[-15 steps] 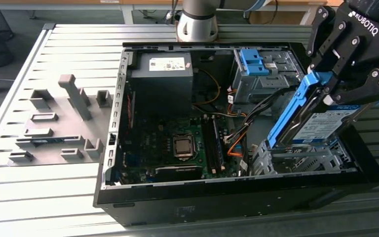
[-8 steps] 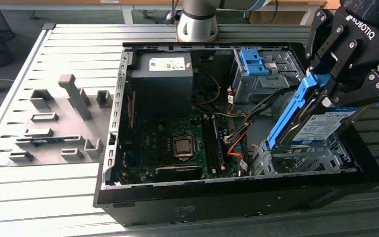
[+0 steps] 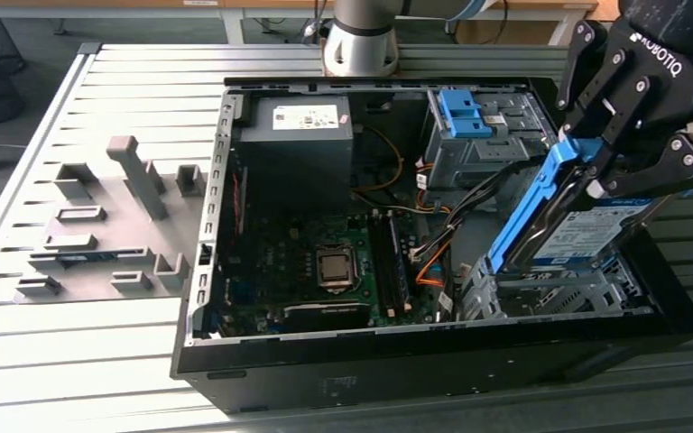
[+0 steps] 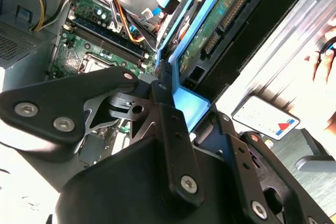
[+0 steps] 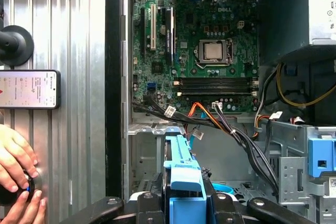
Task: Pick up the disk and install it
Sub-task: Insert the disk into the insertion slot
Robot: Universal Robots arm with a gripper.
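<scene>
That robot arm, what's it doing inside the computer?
The robot's pincer is shut on the disk, a silver-grey drive with blue rails. It holds the disk tilted over a metal drive cage at the corner of the open computer case, on the exterior view's right. The disk isn't fully seated yet. In the first wrist view, a person's hands hold a round black object beside a phone.
</scene>
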